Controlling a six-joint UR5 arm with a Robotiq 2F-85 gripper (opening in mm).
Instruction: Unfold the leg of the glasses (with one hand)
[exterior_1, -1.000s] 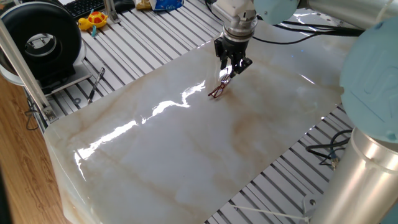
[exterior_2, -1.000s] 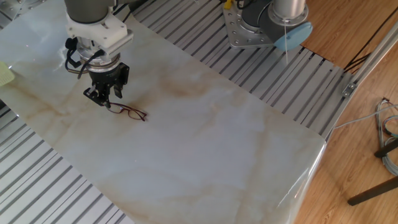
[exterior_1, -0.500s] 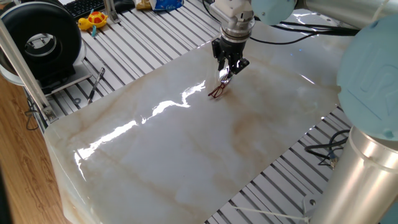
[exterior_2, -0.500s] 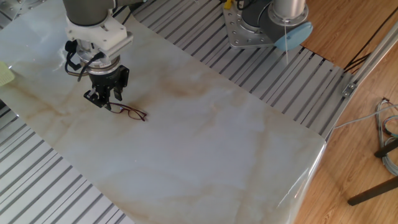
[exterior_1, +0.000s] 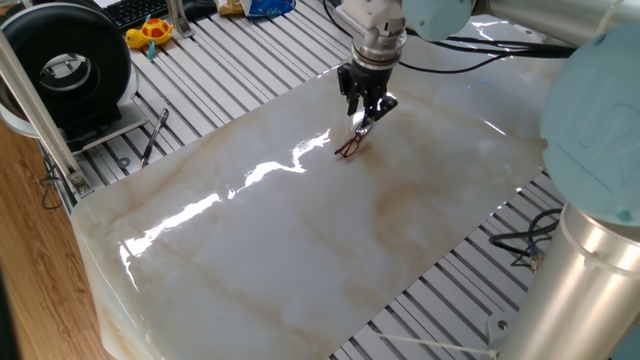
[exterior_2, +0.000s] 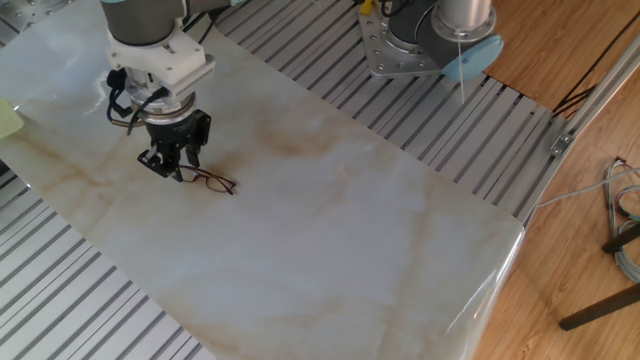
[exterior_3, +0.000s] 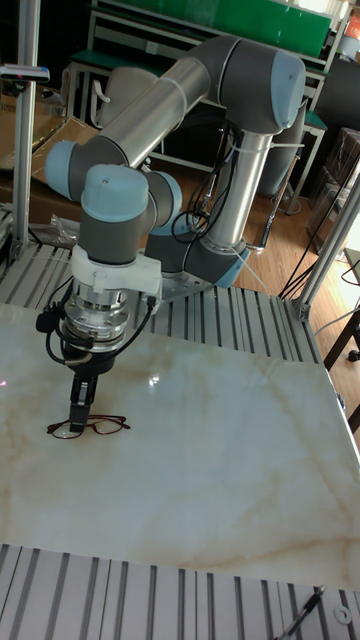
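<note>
The glasses (exterior_1: 348, 146) (exterior_2: 212, 181) (exterior_3: 90, 427) are small, with thin dark-red wire rims, and lie on the marble-patterned tabletop (exterior_1: 300, 240). My gripper (exterior_1: 362, 119) (exterior_2: 175, 172) (exterior_3: 80, 417) points straight down at one end of them. Its fingers are partly open, and in the tall fixed view they appear at the left end of the frame. Any contact is too small to see sharply. The lenses rest on the table beside the fingertips.
A black round device (exterior_1: 75, 65), a yellow toy (exterior_1: 150, 32) and a keyboard (exterior_1: 140, 10) sit beyond the slatted surface at the back left. A dark pen-like tool (exterior_1: 155, 135) lies on the slats. The arm's base (exterior_2: 430, 40) stands at the table's far side, and cables (exterior_1: 525, 240) hang at the right.
My gripper has shifted slightly sideways at the end of the glasses. The lenses have stayed almost where they were.
</note>
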